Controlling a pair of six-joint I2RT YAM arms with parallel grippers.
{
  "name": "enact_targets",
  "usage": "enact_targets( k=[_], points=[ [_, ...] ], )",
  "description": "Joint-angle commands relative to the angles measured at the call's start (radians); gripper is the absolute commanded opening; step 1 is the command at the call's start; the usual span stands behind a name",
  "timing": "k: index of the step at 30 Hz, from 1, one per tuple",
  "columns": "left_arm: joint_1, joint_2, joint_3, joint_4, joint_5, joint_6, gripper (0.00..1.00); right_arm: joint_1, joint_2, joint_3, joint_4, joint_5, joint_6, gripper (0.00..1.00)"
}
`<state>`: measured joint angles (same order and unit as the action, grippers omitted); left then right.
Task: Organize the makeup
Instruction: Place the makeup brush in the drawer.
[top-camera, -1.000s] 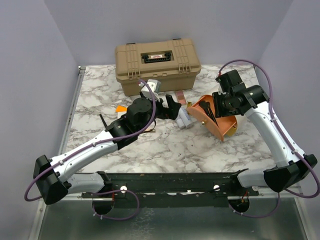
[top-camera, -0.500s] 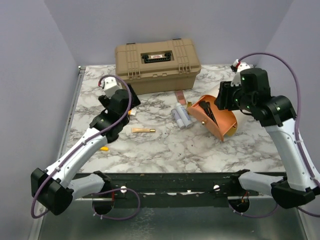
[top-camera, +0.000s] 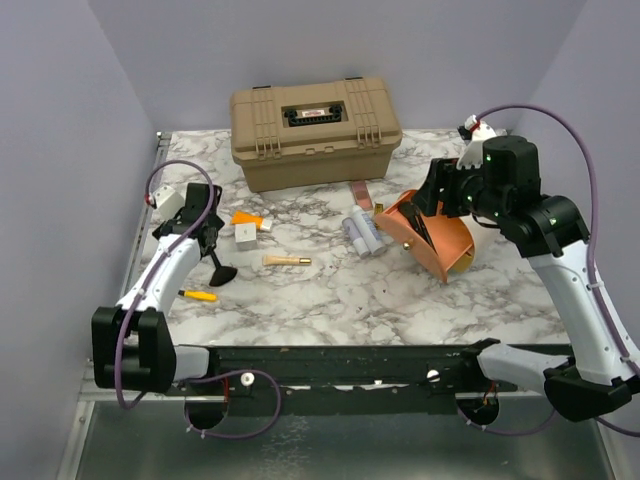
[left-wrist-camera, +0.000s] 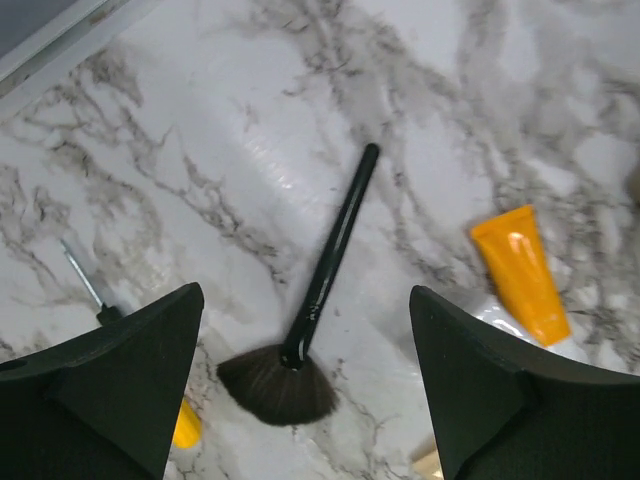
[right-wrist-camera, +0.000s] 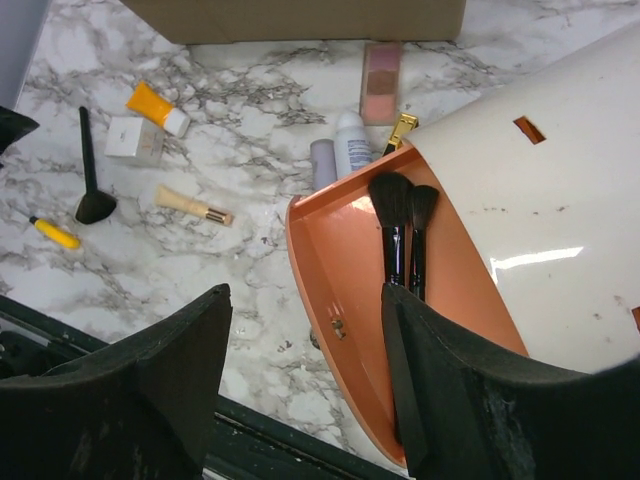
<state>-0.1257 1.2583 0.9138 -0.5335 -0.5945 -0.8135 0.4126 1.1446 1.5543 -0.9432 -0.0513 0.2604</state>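
The makeup lies spread over the marble table. A black fan brush (left-wrist-camera: 318, 300) (top-camera: 222, 272) lies straight below my left gripper (left-wrist-camera: 302, 300) (top-camera: 208, 240), which hangs open and empty above it. Beside it are an orange tube (left-wrist-camera: 520, 272) (top-camera: 245, 218), a yellow pencil (top-camera: 197, 295) and a tan-handled brush (top-camera: 286, 261). Pale tubes (top-camera: 362, 232) lie near the tipped cream-and-orange pouch (right-wrist-camera: 340, 270) (top-camera: 440, 245), which holds two black brushes (right-wrist-camera: 400, 235). My right gripper (right-wrist-camera: 305, 300) (top-camera: 440, 195) is open over the pouch's rim and holds nothing.
A big tan hard case (top-camera: 315, 130) stands shut at the back of the table. A small white cube (top-camera: 246, 233) sits by the orange tube, and a rose palette (top-camera: 360, 192) lies in front of the case. Purple walls close in both sides.
My left arm has swung from the middle of the table back to the left, over the fan brush. My right gripper has opened wider and moved up off the pouch.
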Motion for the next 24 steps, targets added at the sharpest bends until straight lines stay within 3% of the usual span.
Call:
enact_targets(
  k=[1,6,9,17,22,24],
  points=[
    [0.053,0.099,-0.013,-0.062,0.088,-0.027,0.84,0.006,-0.011,-0.008,0.024,-0.03,0.012,0.67],
    [0.064,0.199,-0.017,-0.024,0.064,0.015,0.81,0.005,-0.013,-0.017,0.042,-0.045,0.024,0.67],
    [0.069,0.263,-0.029,0.029,0.095,0.057,0.72,0.006,-0.012,-0.027,0.046,-0.048,0.032,0.67],
    [0.076,0.359,-0.035,0.116,0.19,0.14,0.67,0.005,-0.009,-0.037,0.056,-0.051,0.034,0.68],
    [0.078,0.391,-0.052,0.13,0.231,0.148,0.54,0.005,-0.002,-0.041,0.05,-0.055,0.037,0.68],
    [0.079,0.377,-0.071,0.133,0.214,0.134,0.44,0.006,-0.004,-0.044,0.049,-0.052,0.037,0.68]
  ],
)
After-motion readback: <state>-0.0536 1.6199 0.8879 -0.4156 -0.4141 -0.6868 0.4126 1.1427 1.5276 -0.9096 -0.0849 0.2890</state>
